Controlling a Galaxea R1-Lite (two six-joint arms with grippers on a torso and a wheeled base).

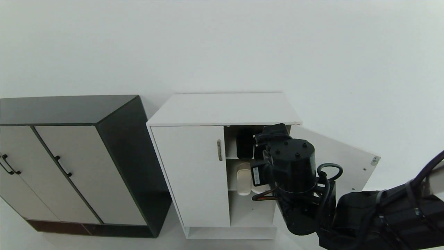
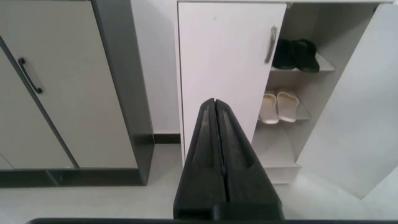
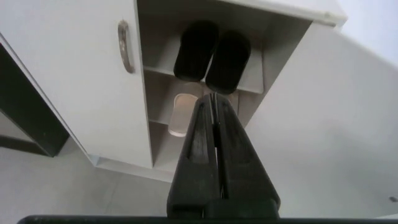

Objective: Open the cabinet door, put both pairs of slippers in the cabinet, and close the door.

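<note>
The white cabinet (image 1: 222, 109) has its right door (image 1: 338, 156) swung open and its left door (image 1: 190, 173) closed. A black pair of slippers (image 3: 211, 56) lies on the upper shelf, and a white pair of slippers (image 2: 278, 107) lies on the shelf below. Both pairs are also seen in the head view: the black slippers (image 1: 244, 144) and the white slippers (image 1: 243, 180). My right gripper (image 3: 213, 98) is shut and empty, right in front of the opening at the height of the shelves. My left gripper (image 2: 215, 102) is shut and empty, farther back, facing the closed left door.
A dark cabinet (image 1: 69, 156) with pale doors stands close to the left of the white one. The open door (image 3: 329, 124) juts out on the right of my right arm. The bottom compartment (image 1: 249, 211) of the white cabinet holds nothing.
</note>
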